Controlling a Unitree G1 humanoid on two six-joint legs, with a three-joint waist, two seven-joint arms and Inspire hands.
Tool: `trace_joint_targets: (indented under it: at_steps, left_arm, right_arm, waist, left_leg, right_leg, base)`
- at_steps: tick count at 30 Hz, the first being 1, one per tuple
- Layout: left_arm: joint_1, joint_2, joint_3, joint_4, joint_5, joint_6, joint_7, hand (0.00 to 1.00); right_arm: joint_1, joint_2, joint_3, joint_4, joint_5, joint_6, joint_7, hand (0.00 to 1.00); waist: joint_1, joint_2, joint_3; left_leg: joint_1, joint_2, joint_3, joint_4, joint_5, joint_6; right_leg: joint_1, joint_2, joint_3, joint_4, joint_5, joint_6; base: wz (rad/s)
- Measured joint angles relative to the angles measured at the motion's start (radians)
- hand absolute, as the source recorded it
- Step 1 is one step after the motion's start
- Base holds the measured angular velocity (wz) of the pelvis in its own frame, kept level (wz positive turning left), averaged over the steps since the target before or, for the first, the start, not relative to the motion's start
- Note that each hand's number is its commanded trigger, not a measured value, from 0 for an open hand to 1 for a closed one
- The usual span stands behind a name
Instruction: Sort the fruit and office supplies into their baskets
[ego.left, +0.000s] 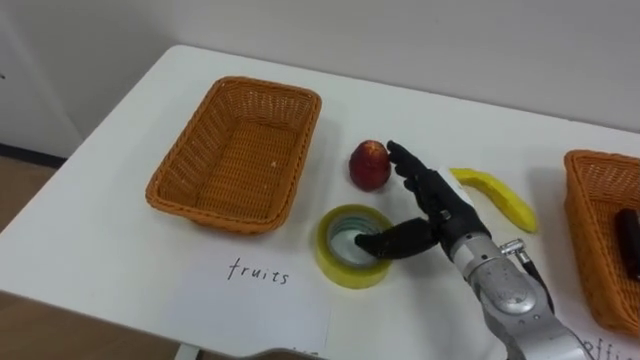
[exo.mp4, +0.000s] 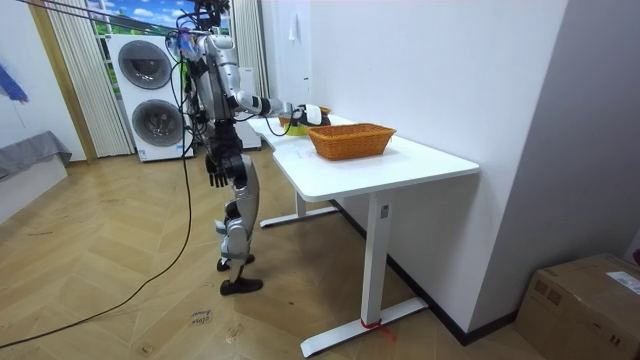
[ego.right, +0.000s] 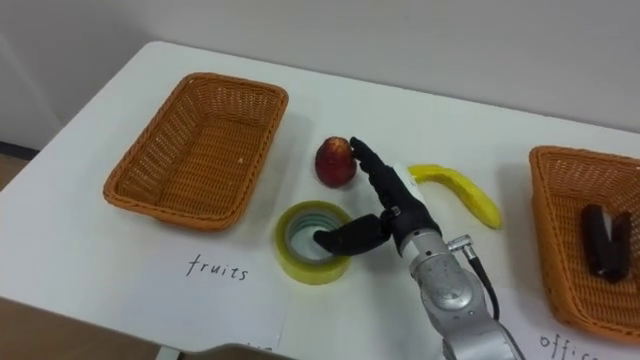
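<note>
A red apple and a yellow banana lie on the white table, between an empty wicker basket on the left and a second wicker basket on the right. A yellow-green roll of tape lies flat near the front edge. My right hand is open over it: the thumb dips into the roll's hole, and the straight fingers reach to just beside the apple. In the room view my left hand hangs loose at my side.
A paper label lies in front of the left basket. A dark object rests in the right basket. I stand at the table's long front side; stacked washing machines are behind me and a cardboard box is on the floor.
</note>
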Motion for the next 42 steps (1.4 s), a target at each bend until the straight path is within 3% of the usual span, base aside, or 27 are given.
trace_joint_targets:
  at_steps: [9,24,29,42]
  left_arm:
    - [0.002,0.000,-0.003,0.008,0.000,0.020,0.000,0.00]
    - [0.001,-0.001,-0.003,-0.003,-0.001,0.031,0.005,0.00]
    - [0.003,-0.001,-0.003,-0.006,-0.001,0.033,0.005,0.00]
    - [0.027,-0.003,0.009,-0.058,-0.002,0.048,0.000,0.00]
  right_arm:
    - [0.000,0.026,0.013,0.008,-0.005,0.001,0.001,0.00]
    - [0.000,0.024,0.040,0.036,-0.023,0.004,0.003,0.00]
    - [0.000,0.024,0.040,0.036,-0.058,0.019,0.004,0.00]
    - [0.000,0.025,0.013,0.031,-0.147,0.045,0.051,0.00]
  waist:
    - [0.004,0.010,-0.0015]
    - [0.002,0.005,-0.0051]
    - [0.001,-0.003,-0.0101]
    - [-0.004,-0.009,-0.0104]
  left_leg:
    - [0.004,0.000,-0.004,0.000,0.000,0.000]
    - [0.006,-0.001,-0.011,0.001,0.000,0.000]
    - [0.005,-0.002,-0.013,0.002,0.000,0.000]
    - [0.004,-0.002,-0.011,0.007,0.000,0.000]
  right_leg:
    - [0.006,0.000,-0.006,0.000,0.000,0.000]
    - [0.009,0.000,-0.006,-0.001,0.000,0.000]
    - [0.009,0.000,-0.007,-0.002,0.000,0.000]
    - [0.012,-0.010,-0.006,-0.004,-0.002,0.002]
  base:
    - [0.01]
    - [0.00]
    - [0.00]
    - [0.00]
